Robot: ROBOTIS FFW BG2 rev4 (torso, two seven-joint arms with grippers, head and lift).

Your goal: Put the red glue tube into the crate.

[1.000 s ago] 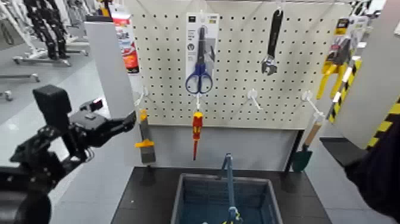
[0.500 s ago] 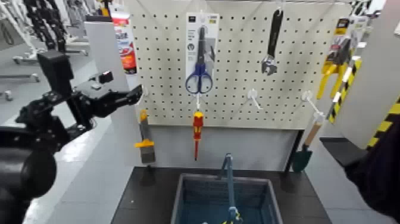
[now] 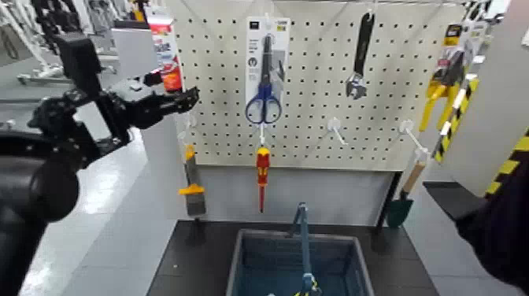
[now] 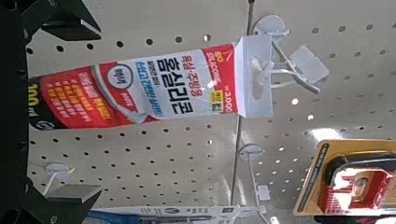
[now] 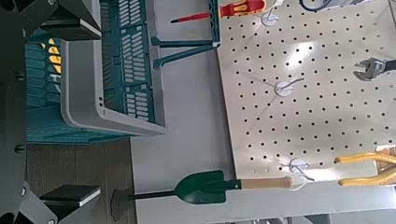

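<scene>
Hanging at the far left of the pegboard (image 3: 315,86), the red glue tube (image 3: 167,55) dangles by its flat crimped end from a hook, nozzle down, an arrangement that leaves its body free to be gripped. Its red, white and blue label carries Korean lettering, including "홈실리코", and what appears to be a 3,000-won price. Beside it, the left gripper (image 3: 189,98) stands with its fingers apart, presumably to straddle the tube before closing. A yellow-handled scraper (image 3: 194,185) hangs below. Near center, the blue-grey crate (image 3: 268,234) sits beneath carded scissors (image 3: 264,83) and a screwdriver (image 3: 262,169), its open top likely meant to receive the tube. Farther right hang a wrench (image 3: 360,59), trowel (image 3: 401,206) and yellow-handled pliers (image 3: 445,75). The right gripper (image 5: 93,112), fingers apart and empty, waits near the crate.
</scene>
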